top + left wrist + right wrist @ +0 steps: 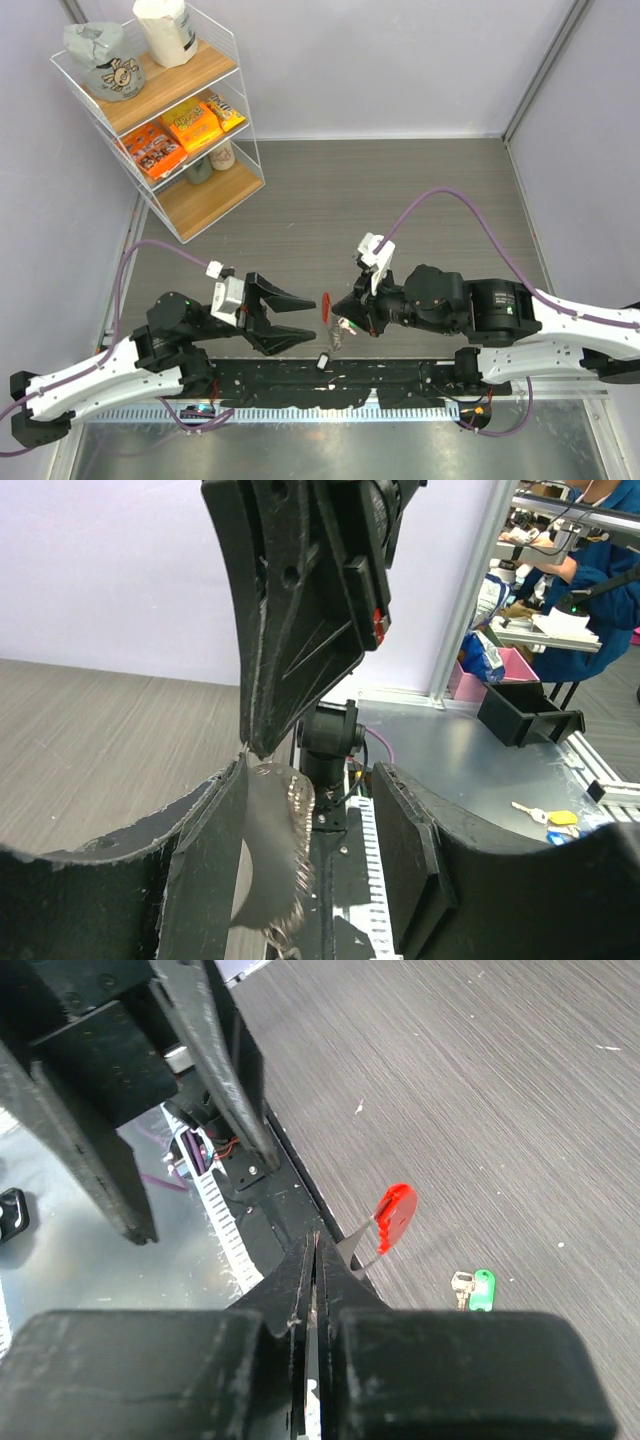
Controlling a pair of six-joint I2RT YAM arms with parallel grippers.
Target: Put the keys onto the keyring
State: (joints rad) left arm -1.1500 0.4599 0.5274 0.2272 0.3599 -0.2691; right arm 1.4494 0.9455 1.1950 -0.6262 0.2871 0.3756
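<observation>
While my left arm stretches low toward the middle with its black left gripper (312, 317) spread wide, my right arm faces it, right gripper (315, 1250) pressed together, pinching the small red-and-silvery-chain keyring (393, 1218) just off the left gripper, above the grey wood-grain worktop (400, 190). Tiny green-headed metal key (483, 1290) lies on the worktop below the keyring.

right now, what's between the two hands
The keyring, red arc showing, pinched by the shut right hand, fills the gap before the open left hand; the top view shows it.
</observation>
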